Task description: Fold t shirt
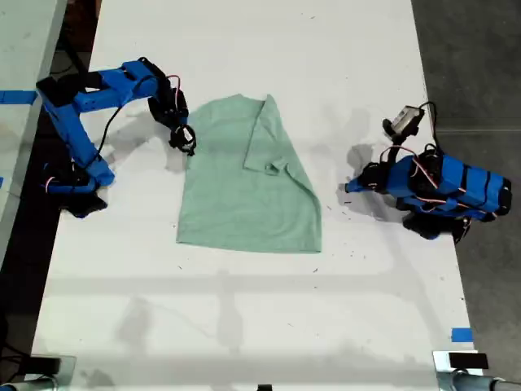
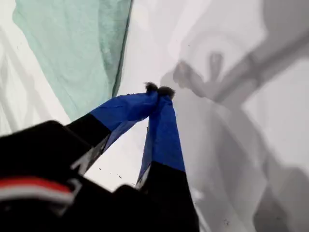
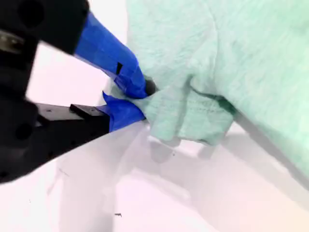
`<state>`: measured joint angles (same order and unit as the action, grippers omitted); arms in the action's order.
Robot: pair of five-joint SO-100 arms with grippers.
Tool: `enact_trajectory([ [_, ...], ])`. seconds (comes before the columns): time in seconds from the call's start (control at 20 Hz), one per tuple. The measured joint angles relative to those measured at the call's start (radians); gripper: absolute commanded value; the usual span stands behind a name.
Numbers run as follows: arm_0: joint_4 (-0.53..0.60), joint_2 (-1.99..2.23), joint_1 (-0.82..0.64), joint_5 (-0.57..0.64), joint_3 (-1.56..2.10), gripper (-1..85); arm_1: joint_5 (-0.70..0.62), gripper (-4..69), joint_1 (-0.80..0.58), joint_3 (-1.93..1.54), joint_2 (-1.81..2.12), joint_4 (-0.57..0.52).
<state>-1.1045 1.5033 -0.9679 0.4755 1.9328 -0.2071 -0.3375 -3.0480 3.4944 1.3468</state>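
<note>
The pale mint-green t shirt (image 1: 244,191) lies flat mid-table, its side toward the exterior view's right folded over onto the body. At the shirt's edge on the exterior view's left, my second gripper (image 1: 186,142) is shut on a bunched bit of sleeve cloth; in the second wrist view the blue jaws (image 3: 139,100) pinch the t shirt (image 3: 193,116) just above the table. My first gripper (image 1: 350,186) rests low on the exterior view's right, apart from the shirt. Its tips (image 2: 159,90) are together with nothing between them, the t shirt (image 2: 72,48) beyond.
The white table (image 1: 244,326) stretches well past the shirt on all sides. A blue tape mark (image 1: 461,334) sits near its edge at the exterior view's lower right. Dark floor (image 1: 472,49) lies beyond the table on that side.
</note>
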Motion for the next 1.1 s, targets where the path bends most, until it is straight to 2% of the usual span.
enact_trajectory([
  [0.25,-0.091,0.120,0.055,-0.029,-0.028,-0.3,0.002,-1.5,0.000,0.000,0.000,0.000],
  [0.55,-0.089,0.163,0.396,-0.023,-0.360,1.5,0.002,-1.5,0.000,0.000,0.000,0.000],
  [0.6,-0.091,0.123,0.425,-0.009,-0.423,10.6,0.002,-1.5,0.000,0.000,0.000,0.000],
  [0.7,-0.109,0.000,0.459,0.008,-0.532,35.1,0.002,-1.5,0.000,0.000,0.000,0.000],
  [0.75,-0.123,-0.071,0.469,0.018,-0.578,41.9,0.002,-1.5,0.000,0.000,0.000,0.000],
  [0.9,-0.187,-0.233,0.476,0.038,-0.678,26.3,0.002,-1.5,0.000,0.000,0.000,0.000],
  [1.1,-0.265,-0.160,0.472,-0.025,-0.678,22.5,0.002,-1.5,0.000,0.000,0.000,0.000],
])
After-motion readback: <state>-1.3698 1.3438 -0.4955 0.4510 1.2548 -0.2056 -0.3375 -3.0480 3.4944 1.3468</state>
